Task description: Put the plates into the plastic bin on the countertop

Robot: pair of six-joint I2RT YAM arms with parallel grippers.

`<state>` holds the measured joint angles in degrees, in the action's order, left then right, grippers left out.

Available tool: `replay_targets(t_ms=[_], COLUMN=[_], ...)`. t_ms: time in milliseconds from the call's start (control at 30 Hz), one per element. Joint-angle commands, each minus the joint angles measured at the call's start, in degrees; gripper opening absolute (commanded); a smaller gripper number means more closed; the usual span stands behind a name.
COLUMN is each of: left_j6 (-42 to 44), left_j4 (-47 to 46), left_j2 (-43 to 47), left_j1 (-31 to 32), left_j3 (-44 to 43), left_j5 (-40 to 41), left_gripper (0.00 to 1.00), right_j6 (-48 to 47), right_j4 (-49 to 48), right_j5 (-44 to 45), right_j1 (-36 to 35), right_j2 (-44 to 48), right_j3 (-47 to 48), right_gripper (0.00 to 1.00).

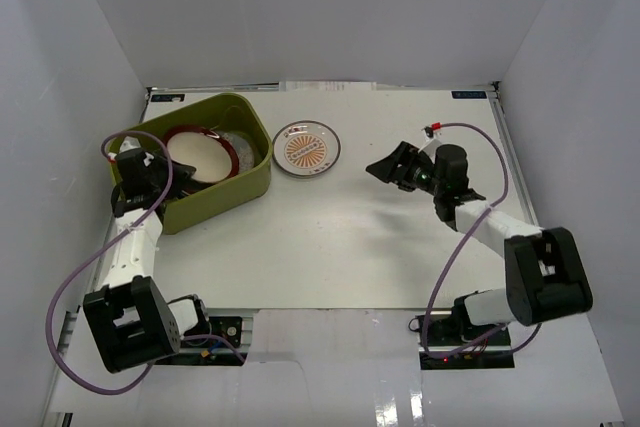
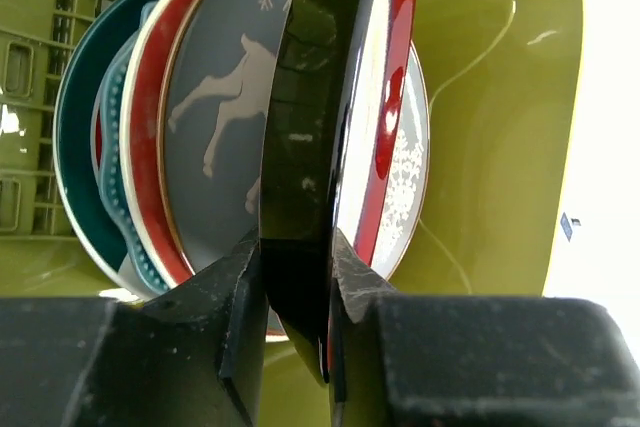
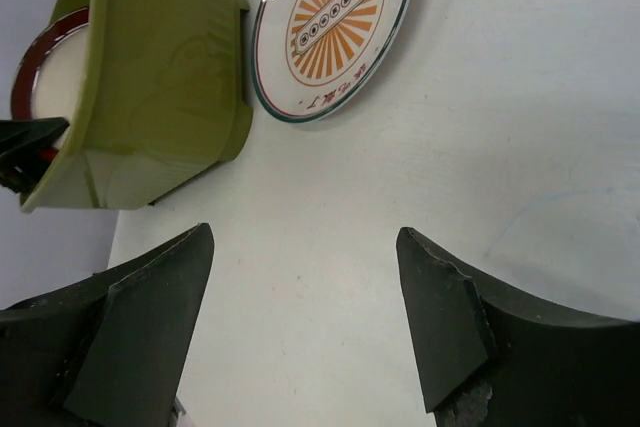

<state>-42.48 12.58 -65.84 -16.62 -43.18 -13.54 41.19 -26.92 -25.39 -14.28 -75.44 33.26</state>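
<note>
Plates (image 2: 215, 117) are leaning together inside your plastic bin (image 1: 235, 187); your left gripper (image 2: 297, 257) is clamping the red-rimmed plate (image 2: 300, 97), while your right gripper (image 3: 305, 237) is gaping empty.

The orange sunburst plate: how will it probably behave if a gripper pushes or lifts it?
The orange sunburst plate looks rigid and glossy, so it would probably slide on the smooth countertop rather than tip. It lies flat with a low rim, so pinching its edge may be difficult. Probably breakable if dropped.
</note>
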Motion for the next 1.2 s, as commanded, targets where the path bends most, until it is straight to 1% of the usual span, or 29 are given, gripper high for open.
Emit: replay_targets(t_ms=[0,33,100,133,167,200,233,300,333,433,533,600,700,767,800,833,900,933,967,1000,1033,1067,1100,1133,1167], left_j6=[1.87,2.22,3.19,4.06,4.59,4.86,5.38,5.92,6.26,7.84,9.69,11.97,13.56,14.00,13.92,13.83,13.30,13.13,13.38,14.34,14.35,13.74,13.22,12.17,11.37], left_j4=[-1.87,-0.81,0.16,0.34,1.21,1.66,2.09,3.59,4.20,6.40,8.34,8.86,11.15,12.38,12.73,13.08,12.91,12.30,11.34,10.20,8.53,8.34,8.08,6.25,5.19], left_j2=[-0.60,-0.60,-0.17,0.19,0.71,1.07,1.42,2.29,3.52,6.85,10.54,12.31,13.81,14.69,15.13,15.57,17.85,18.64,19.60,21.01,21.11,20.85,19.71,18.83,17.78], left_j1=[-0.08,-0.08,-0.16,-0.08,-0.16,-0.16,-0.08,0.10,0.79,3.78,6.68,8.79,10.99,11.79,12.14,12.14,12.23,12.23,12.31,12.32,12.40,12.49,12.93,13.10,13.37], left_j3=[-1.12,-1.38,-1.30,-1.21,-1.38,-1.56,-1.64,-1.65,-1.56,-1.29,-2.52,-3.22,-4.90,-4.81,-4.64,-4.11,-3.67,-3.49,-3.58,-3.58,-3.93,-5.32,-6.03,-6.48,-7.35], left_j5=[3.07,4.21,5.45,5.72,6.68,7.21,7.65,9.23,12.37,22.03,29.24,32.33,37.08,40.24,40.61,40.61,37.46,35.45,29.33,25.01,20.62,16.57,7.31,2.25,-2.50], left_gripper=[0.18,0.43,0.69,0.79,0.96,0.98,0.98,0.98,0.98,0.98,0.98,0.98,0.98,0.98,0.98,0.98,0.98,0.98,0.98,0.98,0.98,0.98,0.98,0.98,0.98], right_j6=[-4.36,-4.45,-3.41,-2.79,-2.09,-1.38,-0.59,-0.15,0.20,1.61,2.58,3.63,6.00,8.28,8.90,9.43,10.40,10.58,10.75,10.93,11.10,11.28,11.37,11.28,11.28], right_j4=[-0.77,-0.86,-1.03,-1.64,-1.91,-2.17,-2.26,-1.39,-1.04,-0.07,1.16,1.95,3.79,4.24,4.07,3.72,3.28,3.27,3.19,2.93,1.53,0.04,-1.46,-2.86,-5.92], right_j5=[5.69,8.05,9.65,10.44,10.79,11.23,12.54,14.39,15.88,16.16,16.59,17.73,18.35,18.36,18.36,18.27,18.01,17.66,17.30,16.60,16.42,16.68,17.12,17.04,16.95], right_j1=[-3.20,-3.99,-5.66,-6.19,-6.89,-7.33,-7.77,-9.26,-9.62,-10.24,-10.94,-11.47,-11.82,-11.91,-11.91,-11.91,-12.00,-12.00,-11.91,-11.82,-11.38,-11.21,-10.86,-9.81,-9.10], right_j2=[-7.16,-11.35,-15.86,-20.32,-22.62,-24.56,-28.23,-31.25,-34.04,-38.62,-42.49,-44.35,-48.39,-51.12,-52.34,-52.70,-54.01,-54.46,-54.64,-54.29,-53.50,-52.19,-48.87,-46.84,-44.47], right_j3=[6.81,9.52,12.34,13.66,16.38,17.71,19.03,22.72,24.04,28.43,33.00,36.07,40.38,41.62,41.98,42.07,42.33,42.77,42.86,42.60,40.51,38.57,36.55,34.35,29.37], right_gripper=[0.80,0.80,0.80,0.80,0.80,0.79,0.79,0.78,0.78,0.78,0.77,0.77,0.73,0.71,0.70,0.67,0.61,0.46,0.37,0.30,0.18,0.12,0.08,0.08,0.08])
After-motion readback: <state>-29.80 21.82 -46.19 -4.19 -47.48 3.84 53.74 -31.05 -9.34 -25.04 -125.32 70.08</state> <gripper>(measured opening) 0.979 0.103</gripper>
